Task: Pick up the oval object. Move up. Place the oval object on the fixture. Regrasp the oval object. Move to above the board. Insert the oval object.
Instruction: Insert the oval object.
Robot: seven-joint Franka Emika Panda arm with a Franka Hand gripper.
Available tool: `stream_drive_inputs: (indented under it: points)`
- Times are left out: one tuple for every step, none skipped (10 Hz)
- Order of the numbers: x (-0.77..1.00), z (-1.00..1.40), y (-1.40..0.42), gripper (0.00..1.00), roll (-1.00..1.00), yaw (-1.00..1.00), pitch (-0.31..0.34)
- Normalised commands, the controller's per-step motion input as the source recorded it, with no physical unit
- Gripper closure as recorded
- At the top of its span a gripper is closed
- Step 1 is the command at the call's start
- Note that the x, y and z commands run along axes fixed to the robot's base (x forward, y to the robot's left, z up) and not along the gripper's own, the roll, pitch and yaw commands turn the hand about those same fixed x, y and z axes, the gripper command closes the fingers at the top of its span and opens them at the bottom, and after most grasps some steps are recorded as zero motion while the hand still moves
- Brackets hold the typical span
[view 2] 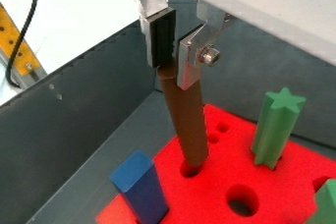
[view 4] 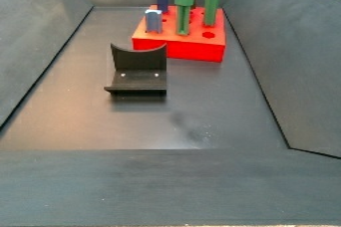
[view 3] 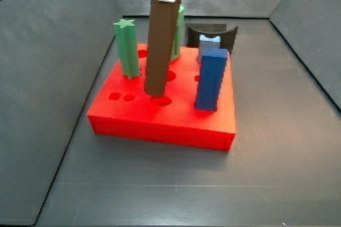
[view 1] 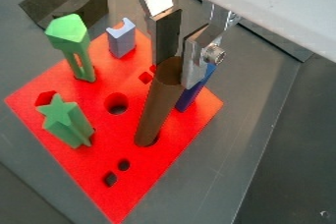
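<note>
The gripper [view 2: 175,46], its upper body cut off in both wrist views, is clamped on the top of the oval object [view 2: 190,120], whose lower end is just above a hole of the red board [view 1: 79,169]. The fixture [view 4: 138,71] stands apart from the board. No writing is legible.

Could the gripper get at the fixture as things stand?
Probably not yet: the gripper has its jaws around the oval object, whose foot is just above the board. The fixture itself stands unobstructed on the floor.

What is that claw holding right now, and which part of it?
The claw grips the oval object, a long brown peg, by its top end; the peg's lower end is just above a hole of the red board.
</note>
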Motion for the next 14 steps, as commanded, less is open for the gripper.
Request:
stream_drive_inputs:
  points:
    - [-0.03,0.0,0.0,1.0,-0.22,0.0,-0.323]
    - [-0.09,0.0,0.0,1.0,-0.15,0.0,-0.234]
    - [-0.1,0.0,0.0,1.0,-0.18,0.0,-0.224]
    - [-0.02,-0.12,0.0,1.0,-0.24,0.0,-0.209]
    - [-0.07,-0.14,0.08,1.0,-0.34,0.0,-0.263]
    - [-0.05,-0.2,0.13,1.0,-0.37,0.0,-0.236]
    - [-0.09,-0.15,0.09,1.0,-0.24,0.0,-0.18]
    - [-0.09,-0.04,0.05,1.0,-0.19,0.0,-0.131]
    - [-0.1,0.0,0.0,1.0,-0.21,0.0,-0.13]
    - [-0.03,-0.07,0.0,1.0,-0.24,0.0,-0.109]
    - [-0.11,-0.05,0.0,1.0,-0.2,0.0,-0.124]
    - [-0.16,-0.05,0.0,1.0,-0.17,0.0,-0.116]
    - [-0.14,-0.08,0.0,1.0,-0.23,0.0,-0.121]
    - [-0.13,-0.07,0.0,1.0,-0.25,0.0,-0.123]
